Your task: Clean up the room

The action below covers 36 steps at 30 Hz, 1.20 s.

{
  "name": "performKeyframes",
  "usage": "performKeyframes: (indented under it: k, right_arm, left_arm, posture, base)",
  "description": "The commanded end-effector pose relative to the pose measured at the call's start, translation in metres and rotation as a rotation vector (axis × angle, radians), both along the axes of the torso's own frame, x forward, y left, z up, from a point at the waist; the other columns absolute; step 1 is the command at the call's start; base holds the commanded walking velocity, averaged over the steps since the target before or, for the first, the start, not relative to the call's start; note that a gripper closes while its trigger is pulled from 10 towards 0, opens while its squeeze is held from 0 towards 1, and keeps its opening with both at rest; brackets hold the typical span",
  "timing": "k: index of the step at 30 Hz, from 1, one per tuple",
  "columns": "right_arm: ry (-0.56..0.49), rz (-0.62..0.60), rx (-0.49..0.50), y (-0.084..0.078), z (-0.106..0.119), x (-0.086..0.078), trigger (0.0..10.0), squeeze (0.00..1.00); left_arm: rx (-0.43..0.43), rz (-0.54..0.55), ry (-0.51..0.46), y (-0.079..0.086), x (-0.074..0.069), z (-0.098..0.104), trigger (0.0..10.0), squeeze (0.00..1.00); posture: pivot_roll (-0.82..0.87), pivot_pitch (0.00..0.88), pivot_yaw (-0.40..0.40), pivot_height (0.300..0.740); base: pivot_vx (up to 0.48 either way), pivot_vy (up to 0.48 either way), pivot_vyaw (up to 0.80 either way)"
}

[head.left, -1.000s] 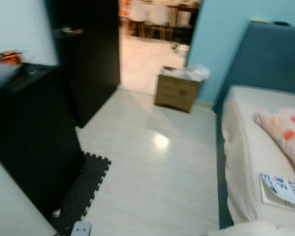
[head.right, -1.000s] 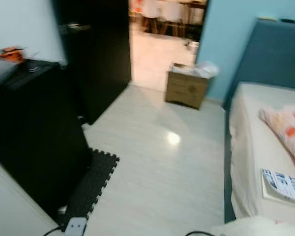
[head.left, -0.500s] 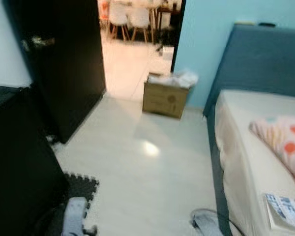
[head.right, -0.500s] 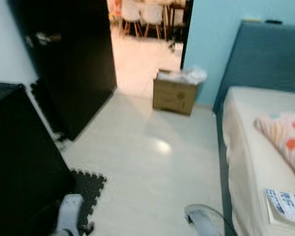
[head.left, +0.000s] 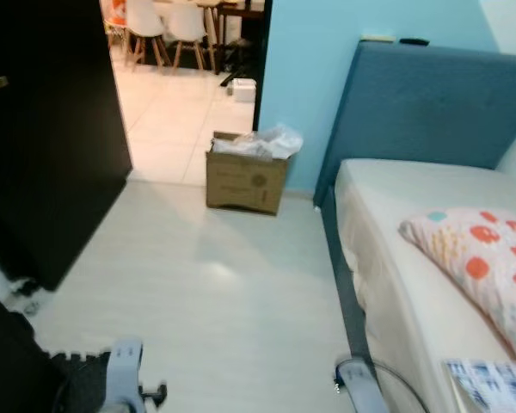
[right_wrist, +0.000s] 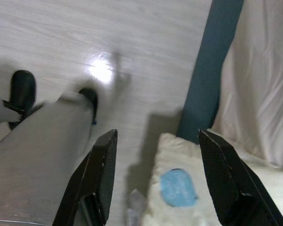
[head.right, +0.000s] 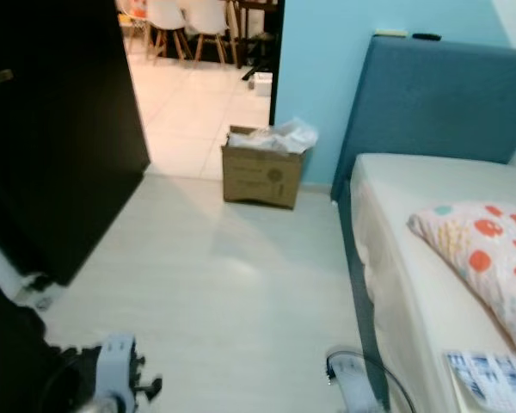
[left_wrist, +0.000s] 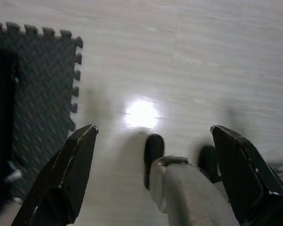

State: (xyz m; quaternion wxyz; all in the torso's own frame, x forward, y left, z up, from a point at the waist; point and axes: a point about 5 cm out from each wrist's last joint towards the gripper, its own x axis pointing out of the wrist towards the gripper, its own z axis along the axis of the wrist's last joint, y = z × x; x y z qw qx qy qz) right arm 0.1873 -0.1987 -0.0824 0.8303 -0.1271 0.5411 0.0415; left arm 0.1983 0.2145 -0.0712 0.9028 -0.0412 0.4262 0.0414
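**Bedroom floor, bed and a full box by the door**

A brown cardboard box [head.left: 245, 182] heaped with crumpled clear plastic and paper stands on the pale wood-grain floor [head.left: 215, 292], against the light-blue wall [head.left: 305, 77] just beside the open doorway. Past the doorway lie glossy cream tiles and white chairs [head.left: 165, 24] on slim wooden legs. A black, flat-faced door [head.left: 47, 146] lines the robot's left. On its right, a bed with a blue padded headboard [head.left: 430, 107] and a smooth cream sheet [head.left: 396, 224] carries a soft white pillow with orange and teal dots [head.left: 482, 267] and, nearer, a blue-and-white printed booklet [head.left: 490, 385]. A dark grey foam mat with toothed, interlocking edges [left_wrist: 37, 89] lies on the floor at lower left.

The left end effector [left_wrist: 153, 155] hangs over bare floor beside the mat, its black fingers spread wide and holding nothing. The right end effector [right_wrist: 155, 169] hangs over the floor near the bed's blue base, fingers likewise wide apart and empty, above a fluffy cream object with a round blue patch [right_wrist: 177, 197].
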Motion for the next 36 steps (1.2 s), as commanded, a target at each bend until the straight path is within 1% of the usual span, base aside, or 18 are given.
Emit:
performKeyframes:
  k: [1, 4, 7, 11, 14, 15, 22, 24, 29, 36]
  right_arm:
    - [-0.012, -0.04, -0.018, -0.009, 0.003, 0.003, 10.0, 0.0]
    - [-0.018, -0.023, -0.025, -0.009, 0.004, 0.005, 10.0, 0.0]
    - [-0.015, -0.005, -0.029, -0.008, 0.004, 0.005, 10.0, 0.0]
    - [-0.012, -0.015, -0.027, -0.007, 0.003, 0.004, 10.0, 0.0]
    - [-0.006, -0.026, -0.031, -0.007, 0.001, 0.0, 10.0, 0.0]
    - [-0.006, -0.026, -0.031, -0.007, 0.001, 0.0, 10.0, 0.0]
    - [0.004, -0.022, -0.024, -0.005, -0.002, -0.005, 10.0, 0.0]
    - [0.022, 0.01, -0.026, -0.003, -0.005, -0.011, 10.0, 0.0]
    - [0.044, 0.026, -0.029, -0.002, -0.009, -0.019, 10.0, 0.0]
    - [0.058, 0.027, -0.026, -0.003, -0.011, -0.026, 10.0, 0.0]
  left_arm:
    - [-0.013, -0.011, 0.011, -0.006, -0.001, -0.002, 10.0, 0.0]
    - [-0.017, -0.011, 0.015, -0.008, -0.003, -0.003, 10.0, 0.0]
    - [-0.032, 0.004, 0.016, -0.013, -0.004, -0.005, 10.0, 0.0]
    - [-0.034, -0.007, 0.018, -0.015, -0.005, -0.005, 10.0, 0.0]
    - [-0.03, -0.014, 0.045, -0.015, -0.013, -0.01, 10.0, 0.0]
    - [-0.03, -0.014, 0.045, -0.015, -0.013, -0.01, 10.0, 0.0]
    - [-0.033, -0.019, 0.069, -0.017, -0.021, -0.014, 10.0, 0.0]
    - [-0.035, -0.011, 0.095, -0.017, -0.031, -0.018, 10.0, 0.0]
    - [-0.031, -0.005, 0.134, -0.015, -0.043, -0.023, 10.0, 0.0]
    - [-0.025, 0.001, 0.157, -0.014, -0.049, -0.025, 10.0, 0.0]
  posture:
    - [-0.03, 0.0, -0.049, 0.74]
    - [-0.03, 0.0, -0.05, 0.74]
    - [-0.01, 0.0, -0.059, 0.74]
    - [-0.02, 0.0, -0.05, 0.74]
    - [-0.01, 0.0, -0.05, 0.74]
    - [-0.01, 0.0, -0.05, 0.74]
    - [0.0, 0.0, -0.053, 0.74]
    - [-0.01, 0.0, -0.05, 0.74]
    - [0.0, 0.0, -0.053, 0.74]
    - [0.0, 0.0, -0.055, 0.74]
  base:
    - [0.379, 0.0, -0.76]
    - [0.38, 0.0, -0.76]
    - [0.382, 0.0, -0.76]
    - [0.382, 0.0, -0.76]
    - [0.377, 0.0, -0.76]
    - [0.375, 0.0, -0.76]
    - [0.378, 0.0, 0.0]
    - [0.377, 0.0, 0.0]
    - [0.378, 0.0, 0.0]
    - [0.379, 0.0, 0.0]
